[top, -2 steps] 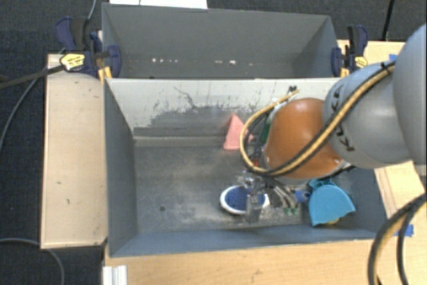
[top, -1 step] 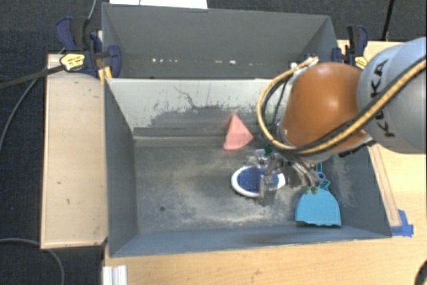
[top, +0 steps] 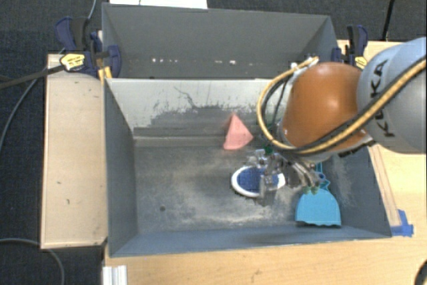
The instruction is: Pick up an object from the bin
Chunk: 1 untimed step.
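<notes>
My gripper point(top: 267, 185) is low in the bin, right of the middle, with its metal fingers down on a small round thing point(top: 245, 181) that is dark blue with a white rim. The fingers cover its right side. A light blue fan-shaped piece point(top: 318, 208) lies just to the right, near the bin's front right corner. A pink cone-shaped thing point(top: 236, 132) rests behind the gripper, against the bin's back slope.
The arm with its orange cover and cables hangs over the bin's right side and hides the floor beneath it. The bin's left half shows bare grey metal floor.
</notes>
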### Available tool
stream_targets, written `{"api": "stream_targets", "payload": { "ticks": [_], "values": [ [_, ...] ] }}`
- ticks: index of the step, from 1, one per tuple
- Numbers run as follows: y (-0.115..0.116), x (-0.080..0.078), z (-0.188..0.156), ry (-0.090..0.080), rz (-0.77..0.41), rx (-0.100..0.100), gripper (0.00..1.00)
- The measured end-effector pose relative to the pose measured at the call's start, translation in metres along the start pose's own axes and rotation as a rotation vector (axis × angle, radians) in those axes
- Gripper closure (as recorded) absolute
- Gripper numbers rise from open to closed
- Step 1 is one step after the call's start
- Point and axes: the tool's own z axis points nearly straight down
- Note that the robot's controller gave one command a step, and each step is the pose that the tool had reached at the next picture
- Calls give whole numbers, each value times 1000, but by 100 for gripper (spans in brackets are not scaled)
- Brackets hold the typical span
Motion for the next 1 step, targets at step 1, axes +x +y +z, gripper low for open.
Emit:
{"api": "stream_targets", "payload": {
  "ticks": [1],
  "values": [
    [-2,5,-78,-1,26,0,100]
  ]
}}
